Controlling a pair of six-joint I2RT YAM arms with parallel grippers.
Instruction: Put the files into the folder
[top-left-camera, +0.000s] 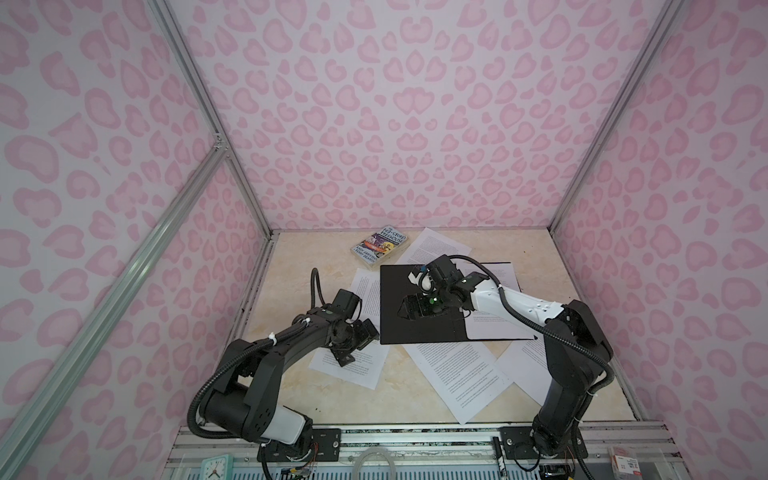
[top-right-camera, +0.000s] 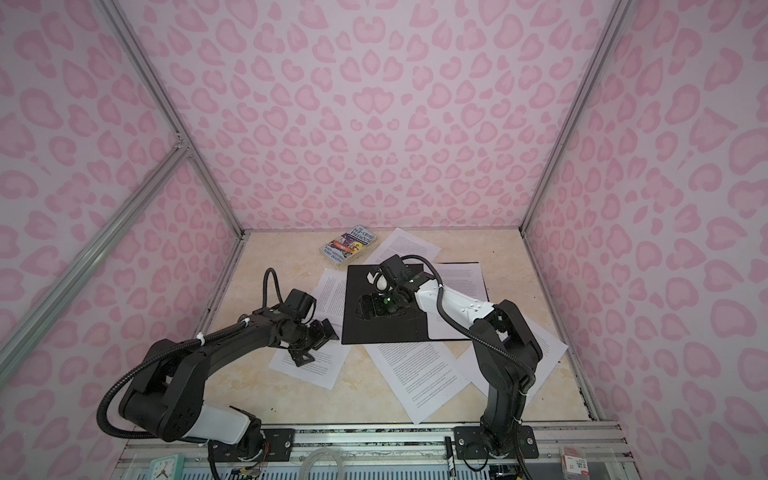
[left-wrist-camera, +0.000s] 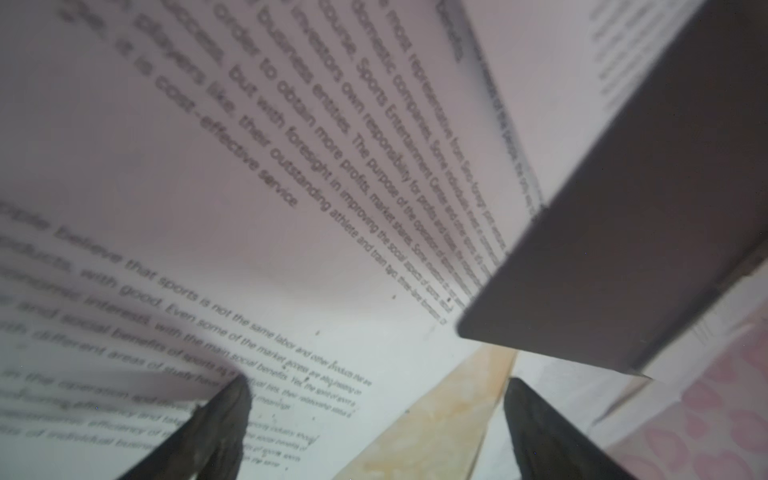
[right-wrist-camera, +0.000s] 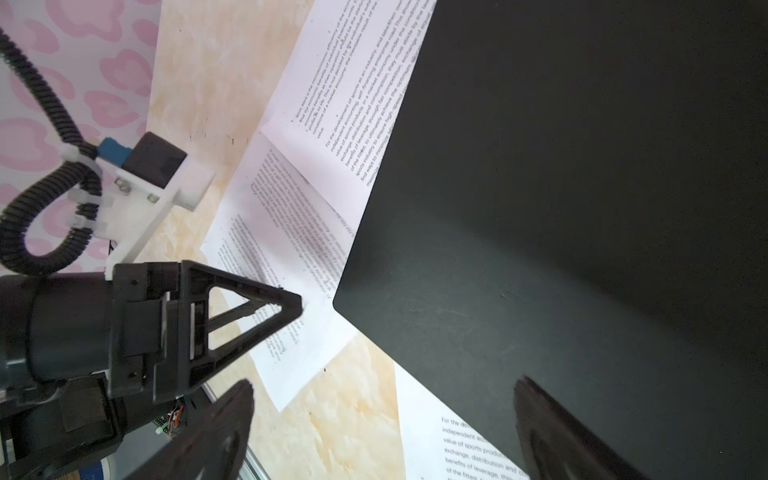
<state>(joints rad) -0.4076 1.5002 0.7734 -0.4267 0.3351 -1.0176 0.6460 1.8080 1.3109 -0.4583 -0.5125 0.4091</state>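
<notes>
The left gripper (left-wrist-camera: 378, 390), jaws spread wide and empty, sits low over a printed sheet (top-left-camera: 353, 372), with the open folder (top-left-camera: 399, 286) just beside it. The right gripper (right-wrist-camera: 384, 384), also open and empty, hangs over the folder's black inside. More files (top-left-camera: 453, 374) lie scattered around it, and a paperback book (top-left-camera: 380, 244) lies beyond.

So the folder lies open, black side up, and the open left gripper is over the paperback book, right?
No: the open left gripper is over a printed sheet beside the folder, as the left wrist view shows; the book lies apart at the back. The rest holds.
</notes>
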